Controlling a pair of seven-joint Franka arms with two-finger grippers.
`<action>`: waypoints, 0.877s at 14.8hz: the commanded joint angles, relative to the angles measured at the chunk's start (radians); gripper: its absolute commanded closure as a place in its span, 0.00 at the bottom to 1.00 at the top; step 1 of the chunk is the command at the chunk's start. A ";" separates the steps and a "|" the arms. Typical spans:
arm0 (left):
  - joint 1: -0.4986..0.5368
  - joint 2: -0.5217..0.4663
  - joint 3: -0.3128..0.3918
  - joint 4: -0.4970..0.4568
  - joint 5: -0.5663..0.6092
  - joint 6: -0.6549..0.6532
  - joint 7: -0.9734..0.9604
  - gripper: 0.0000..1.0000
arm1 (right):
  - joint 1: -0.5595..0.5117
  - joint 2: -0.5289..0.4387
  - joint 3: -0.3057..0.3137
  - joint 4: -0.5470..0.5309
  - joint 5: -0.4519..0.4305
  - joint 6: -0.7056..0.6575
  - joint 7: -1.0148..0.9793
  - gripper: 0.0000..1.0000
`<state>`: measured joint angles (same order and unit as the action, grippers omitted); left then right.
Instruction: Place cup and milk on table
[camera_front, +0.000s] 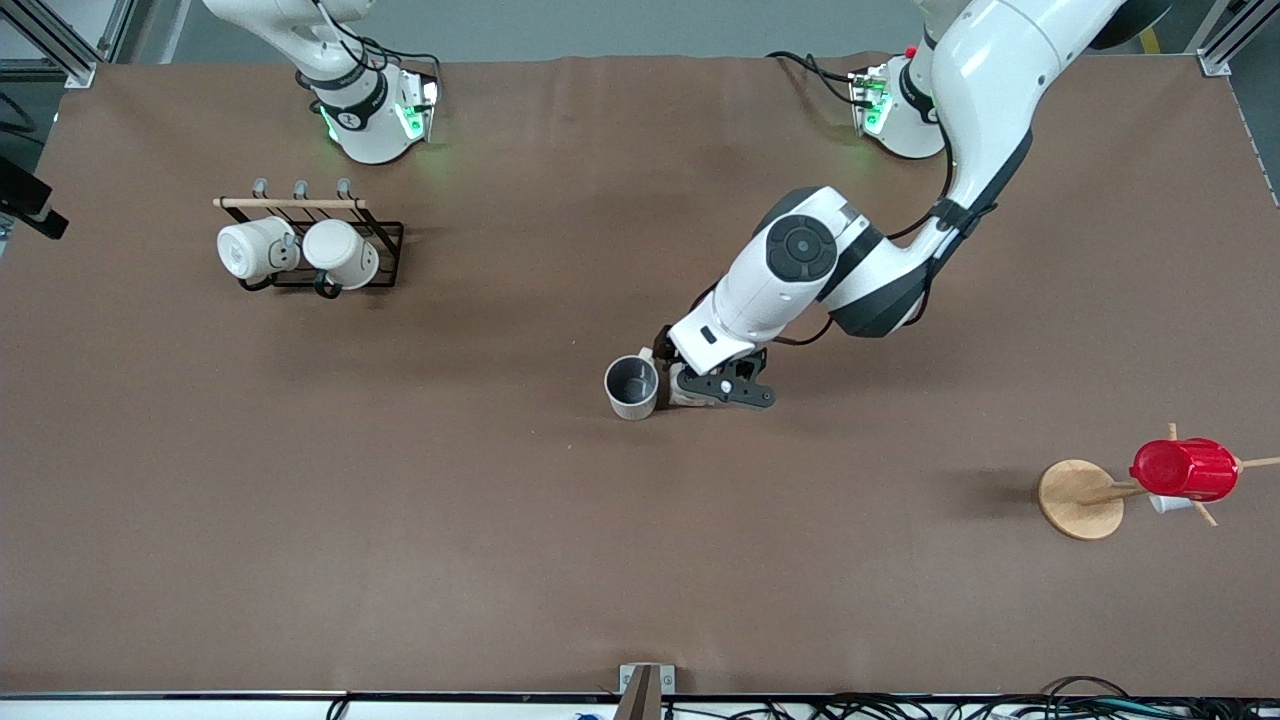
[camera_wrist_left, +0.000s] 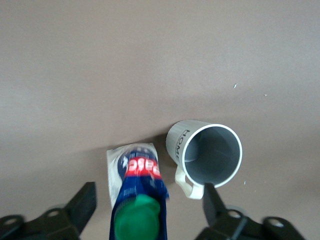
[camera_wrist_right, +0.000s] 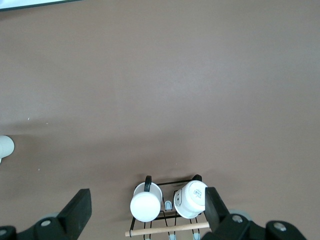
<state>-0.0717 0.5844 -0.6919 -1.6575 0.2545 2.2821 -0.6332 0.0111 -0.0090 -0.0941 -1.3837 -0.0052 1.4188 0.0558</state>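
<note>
We see the left gripper (camera_wrist_left: 145, 210) low over the middle of the brown surface (camera_front: 400, 520), jaws spread wide on either side of the milk (camera_wrist_left: 135, 192) without touching it. The milk stands upright just beside the cup (camera_wrist_left: 207, 152), whose handle faces it. The left arm reaches down steeply. The right gripper (camera_wrist_right: 145, 212) waits, jaws wide open, above a rack (camera_wrist_right: 167, 227) holding two white mugs (camera_wrist_right: 146, 205).

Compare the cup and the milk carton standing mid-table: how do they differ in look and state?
The cup is round, cream-white outside and dark grey inside; the milk is a boxy carton, white below with a blue and red top. The cup is open-topped, the milk sealed by a green cap. The cup has a loop handle, the milk none. Both stand upright, side by side on the table.
</note>
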 joint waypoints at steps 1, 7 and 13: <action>0.012 -0.127 0.005 -0.016 0.014 -0.113 -0.010 0.00 | -0.005 -0.005 -0.003 -0.008 0.016 -0.023 0.042 0.00; 0.027 -0.304 0.127 -0.034 0.008 -0.254 0.185 0.00 | -0.017 0.001 0.004 -0.008 0.010 -0.024 0.053 0.00; 0.026 -0.448 0.352 -0.030 -0.246 -0.311 0.283 0.00 | -0.125 0.003 0.113 -0.008 0.011 -0.023 0.045 0.00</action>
<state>-0.0454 0.2092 -0.4124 -1.6586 0.0928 2.0167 -0.3704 -0.0857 0.0006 -0.0179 -1.3840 -0.0048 1.3979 0.0921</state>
